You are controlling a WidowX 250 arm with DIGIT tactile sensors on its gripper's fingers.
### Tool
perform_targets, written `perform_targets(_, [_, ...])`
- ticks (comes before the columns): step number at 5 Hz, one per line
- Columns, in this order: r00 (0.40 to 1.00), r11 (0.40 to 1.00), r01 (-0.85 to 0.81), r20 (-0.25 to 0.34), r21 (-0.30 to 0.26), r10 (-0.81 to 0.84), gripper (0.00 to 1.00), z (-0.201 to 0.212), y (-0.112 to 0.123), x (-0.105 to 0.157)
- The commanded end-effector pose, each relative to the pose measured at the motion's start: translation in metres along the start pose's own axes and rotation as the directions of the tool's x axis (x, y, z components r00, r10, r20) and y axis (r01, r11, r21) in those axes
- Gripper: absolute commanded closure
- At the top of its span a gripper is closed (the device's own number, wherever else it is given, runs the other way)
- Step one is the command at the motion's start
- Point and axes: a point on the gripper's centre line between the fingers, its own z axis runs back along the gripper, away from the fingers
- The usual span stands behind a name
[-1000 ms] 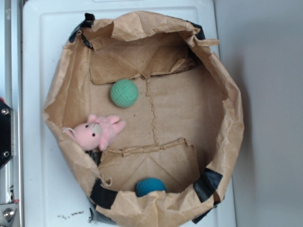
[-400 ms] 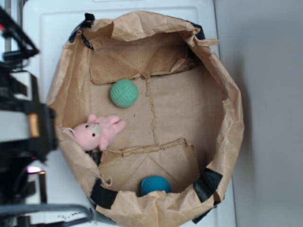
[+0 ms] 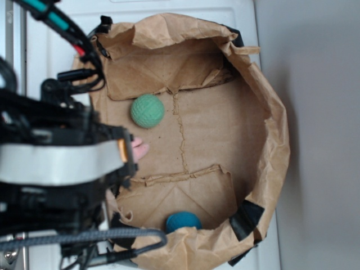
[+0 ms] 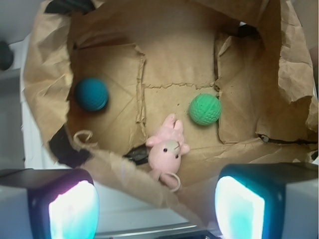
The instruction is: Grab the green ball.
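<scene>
One white surface (image 3: 50, 34) carries one wide brown paper bag (image 3: 270, 112), rolled down into a shallow open basin with black tape patches on its rim. One black robot arm (image 3: 56, 169) looms over the bag's left edge in the exterior view, covering most of one pink plush animal (image 4: 167, 149); only a pink tip of the plush shows there beside the arm. The wrist view shows the plush whole, lying on the bag's floor near the rim closest to the claw (image 4: 157, 209). The claw hangs above that rim, its two fingers spread wide apart and holding nothing. Two balls lie in the bag. One green ball (image 3: 147, 111) rests on the bag's floor near its centre, just beside the plush and untouched. One teal-blue ball (image 3: 182, 221) sits against the bag's wall, well apart from the green ball.
</scene>
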Motion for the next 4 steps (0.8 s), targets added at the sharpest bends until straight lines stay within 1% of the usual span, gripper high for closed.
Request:
perform_targets(1, [0.994, 0.994, -0.104, 0.042, 0.012, 0.104, 0.0, -0.016, 0.025, 0.03])
perform_targets(2, [0.989, 0.989, -0.144, 0.05, 0.043, 0.142, 0.0, -0.027, 0.038, 0.037])
perform_targets(3, [0.982, 0.982, -0.186, 0.031, 0.025, 0.185, 0.0, -0.031, 0.049, 0.043])
perform_targets(4, [0.972, 0.97, -0.234, 0.046, 0.067, 0.231, 0.0, -0.051, 0.053, 0.04])
